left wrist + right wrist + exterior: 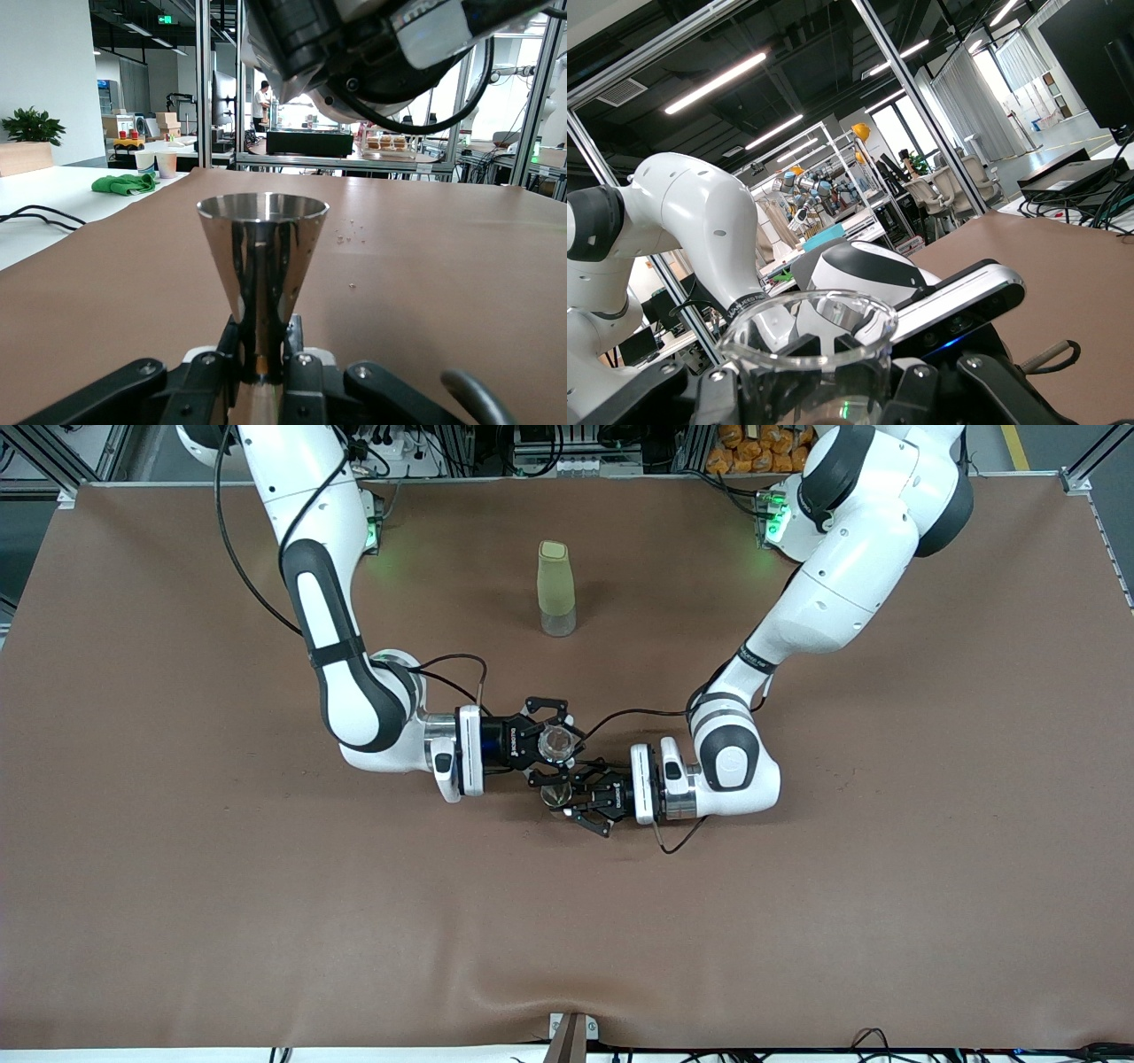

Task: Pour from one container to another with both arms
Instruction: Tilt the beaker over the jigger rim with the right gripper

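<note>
Across the brown table (177,868) I count two arms, two held vessels and one bottle standing apart; both arms reach in low toward the middle so that their grippers meet head-on, which I judge is what a two-handed pour calls for. My right arm, based at the front view's left, ends in the right gripper (551,744), whose fingers are closed around a clear glass cup (557,745); the right wrist view shows the cup's rim (808,323) with the fingers wrapped about its body, and I cannot tell whether anything is in it. My left arm ends in the left gripper (576,802), clamped on the narrow waist of a steel jigger (556,794); the left wrist view has the jigger (262,266) upright, mouth open upward, with the fingers (208,376) pinching it low so the bowl stays clear. The cup sits just beside and slightly above the jigger, close enough that a tilt of one should land in the other; which pours and which receives I would not swear to, though the cup being higher suggests it is the source. One pale green bottle (556,589) stands upright on the table, farther from the front camera than both grippers, well apart and untouched. A few small specks (350,237) lie on the cloth.
</note>
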